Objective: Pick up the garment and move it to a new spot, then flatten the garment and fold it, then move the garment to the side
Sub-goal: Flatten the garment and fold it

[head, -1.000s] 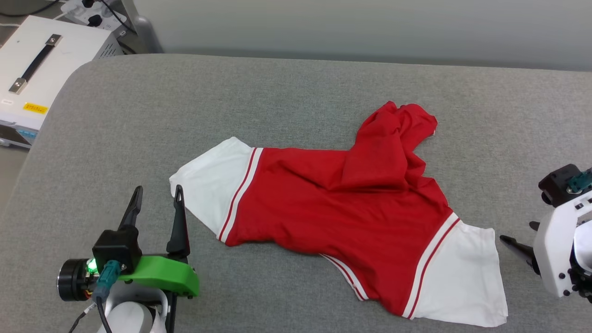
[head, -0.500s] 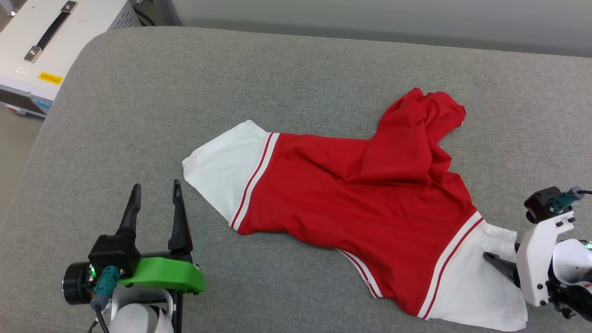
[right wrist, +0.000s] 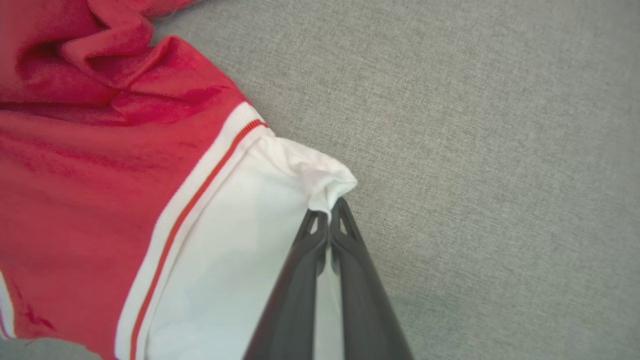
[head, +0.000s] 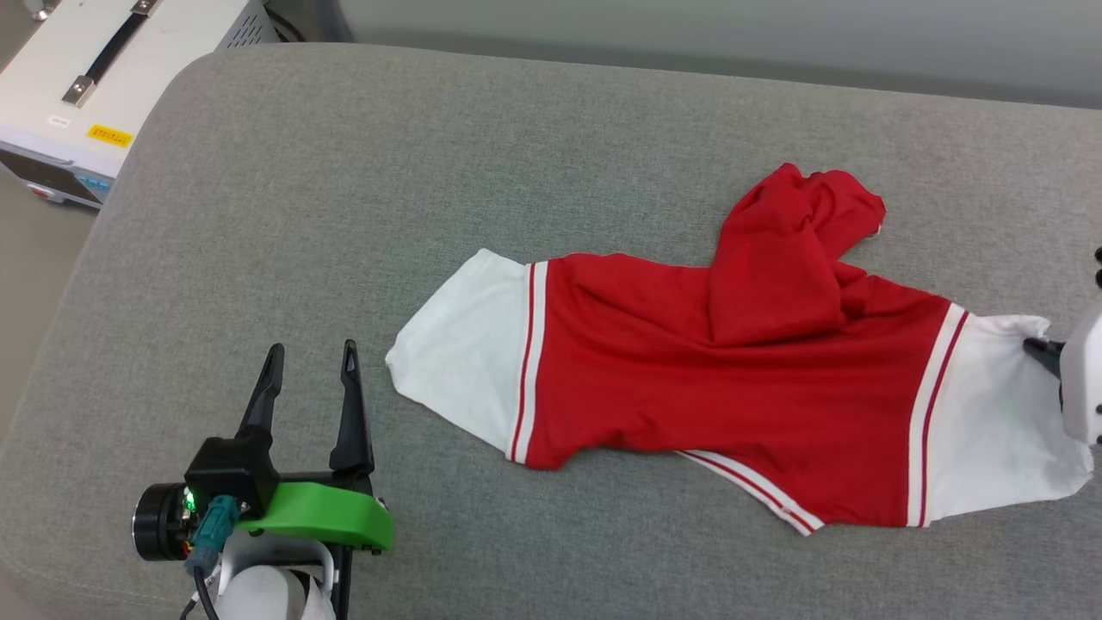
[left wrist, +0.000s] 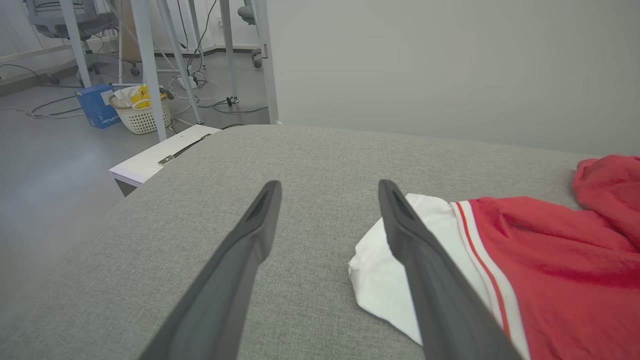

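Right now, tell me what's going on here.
A two-armed robot is handling a red jersey that lies rumpled, not yet flattened, on a grey padded surface. Its right hand is shut on the edge of the white sleeve on its right side, pinching the cloth into a small peak. Its left hand is open beside the other white sleeve, not touching it.

We see a shirt with a red body, white sleeves and red-and-white striped bands where the two colours meet. The cushion is a plain, flecked grey weave. The left gripper is black on a bright green mount. The box is white, with a black handle and a yellow label.
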